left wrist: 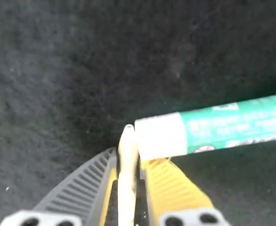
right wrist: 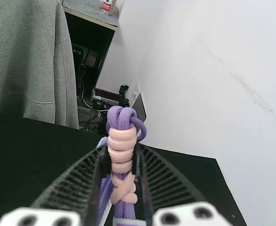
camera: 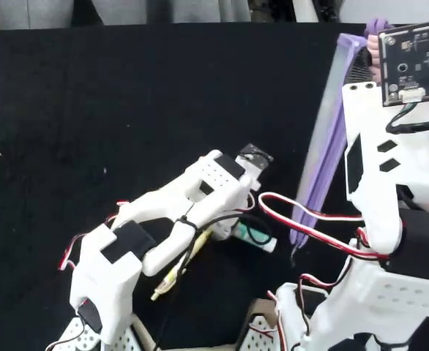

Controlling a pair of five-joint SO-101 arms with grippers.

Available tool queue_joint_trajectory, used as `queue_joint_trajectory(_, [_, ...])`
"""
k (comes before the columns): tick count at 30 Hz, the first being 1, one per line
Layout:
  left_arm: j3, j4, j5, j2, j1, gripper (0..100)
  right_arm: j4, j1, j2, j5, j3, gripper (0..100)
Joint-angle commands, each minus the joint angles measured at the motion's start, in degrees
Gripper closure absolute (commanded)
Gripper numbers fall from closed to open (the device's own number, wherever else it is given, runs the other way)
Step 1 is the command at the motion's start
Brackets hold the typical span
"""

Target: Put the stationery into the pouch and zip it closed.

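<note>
Pouch [camera: 330, 139], a limp purple sleeve, hangs at the upper right of the high view because my right pincer [right wrist: 121, 151] is clamped on its knotted pink-and-purple cord [right wrist: 121, 134], probably so its mouth stays reachable. My left pincer [left wrist: 128, 154] is pinched on a slim cream stick [left wrist: 127, 188], just beside the smooth green glue stick [left wrist: 223, 127] lying on matte black cloth [left wrist: 58, 70].

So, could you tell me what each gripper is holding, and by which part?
The right gripper holds the purple pouch by its braided cord; the left gripper pinches a slim pale stick near its tip.
</note>
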Motion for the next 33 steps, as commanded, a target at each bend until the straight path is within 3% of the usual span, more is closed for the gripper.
queue_joint_trajectory(1, [-0.57,1.58,0.53,-0.53,-1.1,97,-1.85,0.79,-1.01,0.53,-0.31,98.8])
queue_joint_trajectory(12, [0.04,13.63,0.26,-21.45,-8.31,97,-1.76,0.79,-1.27,0.53,-0.31,98.8])
queue_joint_trajectory(16, [-0.13,13.71,0.44,-28.57,-11.91,97,-0.97,0.44,-1.36,0.53,-0.57,98.8])
queue_joint_trajectory(21, [-0.31,4.92,2.81,-37.89,-17.8,97,-0.97,-1.05,-1.36,0.18,-0.4,98.8])
queue_joint_trajectory(27, [2.68,-10.29,17.76,-50.55,-28.79,97,1.67,-11.43,-1.27,0.09,-0.31,98.8])
queue_joint_trajectory(33, [12.09,-19.43,30.33,-64.26,-44.7,97,0.18,-20.92,-1.36,0.0,4.26,98.8])
